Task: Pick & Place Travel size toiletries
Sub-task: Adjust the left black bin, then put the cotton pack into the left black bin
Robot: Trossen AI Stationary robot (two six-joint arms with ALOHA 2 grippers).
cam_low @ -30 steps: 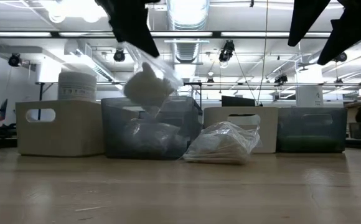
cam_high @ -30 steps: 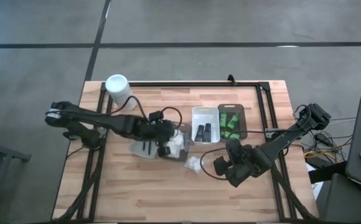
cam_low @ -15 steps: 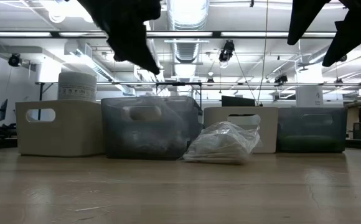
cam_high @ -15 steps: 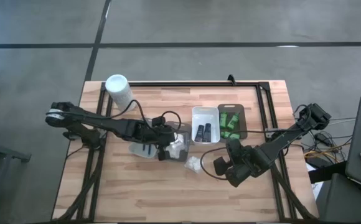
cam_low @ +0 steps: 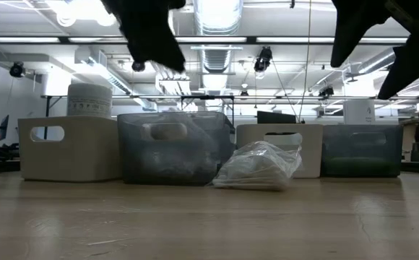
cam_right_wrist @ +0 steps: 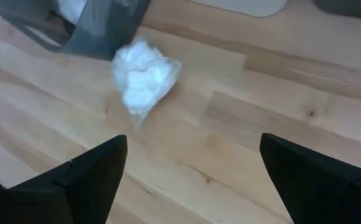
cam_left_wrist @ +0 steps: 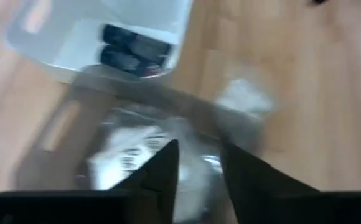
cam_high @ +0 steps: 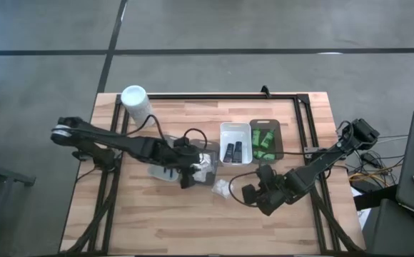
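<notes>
- Left gripper (cam_high: 187, 173), fingers slightly parted and empty, hovers over translucent grey bin (cam_high: 165, 173) of white crinkly packets (cam_left_wrist: 131, 155): drop position
- Right gripper (cam_right_wrist: 193, 180), fingers spread wide and empty, faces stray white crinkly packet (cam_right_wrist: 144, 73) at its 11 o'clock, apart, ready to pick

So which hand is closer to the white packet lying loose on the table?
The right hand, jaws open, sits just beside the loose white packet on the bare wood. The left hand is a little farther, over the grey tray.
</notes>
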